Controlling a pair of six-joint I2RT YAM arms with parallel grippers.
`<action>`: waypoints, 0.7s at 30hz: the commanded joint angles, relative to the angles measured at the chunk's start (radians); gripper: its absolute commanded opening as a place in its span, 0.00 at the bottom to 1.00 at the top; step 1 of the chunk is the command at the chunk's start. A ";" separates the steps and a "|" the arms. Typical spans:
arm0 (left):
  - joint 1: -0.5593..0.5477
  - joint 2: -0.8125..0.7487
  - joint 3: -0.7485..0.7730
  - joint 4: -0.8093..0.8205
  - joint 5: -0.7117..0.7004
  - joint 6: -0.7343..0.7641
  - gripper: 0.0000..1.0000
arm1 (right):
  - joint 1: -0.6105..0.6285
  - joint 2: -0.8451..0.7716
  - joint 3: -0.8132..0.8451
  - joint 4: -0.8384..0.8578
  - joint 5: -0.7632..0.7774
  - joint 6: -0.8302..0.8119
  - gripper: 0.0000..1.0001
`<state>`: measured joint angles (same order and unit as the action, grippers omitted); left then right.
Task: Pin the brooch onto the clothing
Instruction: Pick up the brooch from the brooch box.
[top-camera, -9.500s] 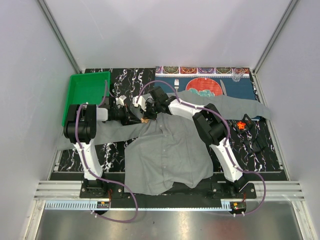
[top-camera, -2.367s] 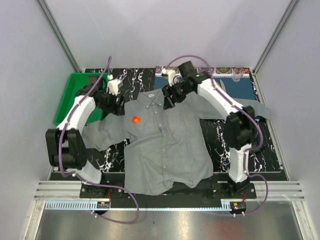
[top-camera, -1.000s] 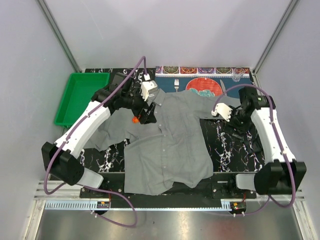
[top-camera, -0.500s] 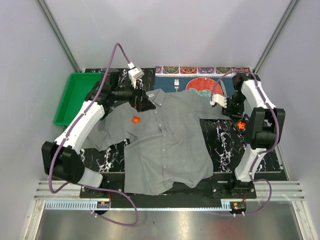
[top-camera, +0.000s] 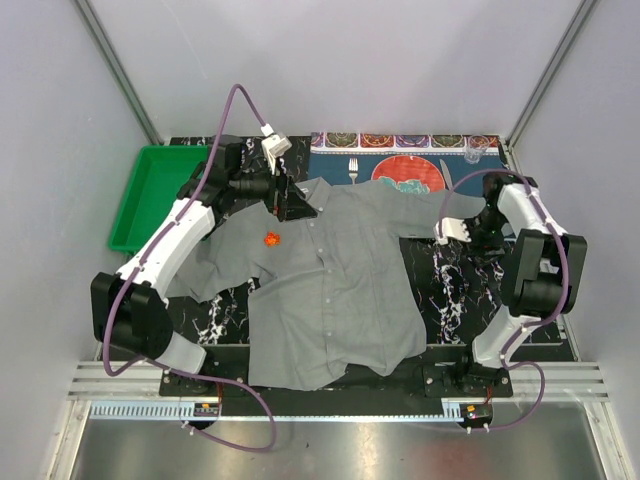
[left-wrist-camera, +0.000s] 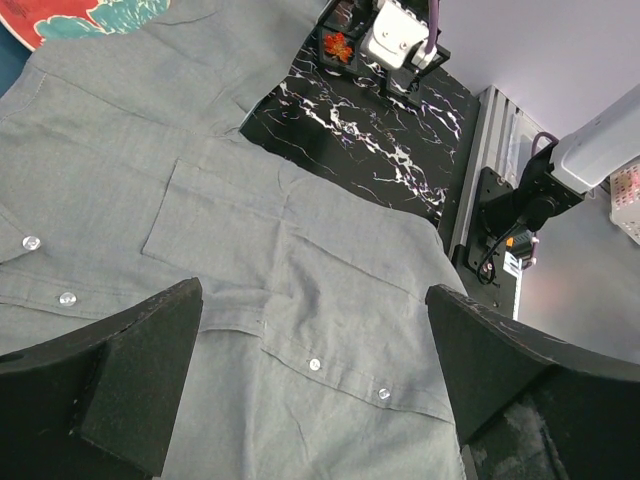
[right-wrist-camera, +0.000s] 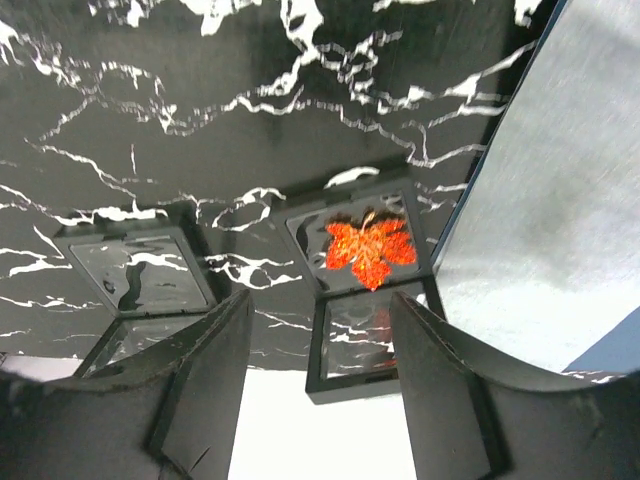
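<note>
Brooch: the orange leaf brooch (right-wrist-camera: 370, 250) lies in an open black case (right-wrist-camera: 362, 345) on the table (top-camera: 230, 300); it looks small, light and stiff, so I'd pinch it across its edges
Second brooch (top-camera: 270, 239): sits on the shirt's chest
Shirt (top-camera: 330, 290): thin and limp; spread flat; likely to bunch if dragged
Right claw (right-wrist-camera: 320, 310): fingers apart, holding nothing, hovering over the case
Left claw (left-wrist-camera: 312, 300): wide apart above the shirt front
Room: sleeve edge just beside the case; empty case (right-wrist-camera: 140, 265) on the other side; approach from above looks clearest
</note>
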<state>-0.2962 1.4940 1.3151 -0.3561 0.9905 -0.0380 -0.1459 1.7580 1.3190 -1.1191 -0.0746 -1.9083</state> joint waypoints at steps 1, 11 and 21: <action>-0.001 -0.012 -0.004 0.059 0.045 -0.008 0.97 | -0.052 0.006 0.049 -0.016 -0.025 -0.350 0.64; 0.000 0.002 -0.011 0.055 0.056 -0.007 0.97 | -0.050 0.044 0.063 0.015 0.022 -0.394 0.64; -0.001 0.022 -0.005 0.059 0.057 -0.011 0.97 | -0.037 0.038 -0.036 0.142 0.019 -0.390 0.65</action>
<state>-0.2962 1.5116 1.3064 -0.3435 1.0134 -0.0505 -0.1898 1.8004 1.3018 -1.0199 -0.0681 -1.9781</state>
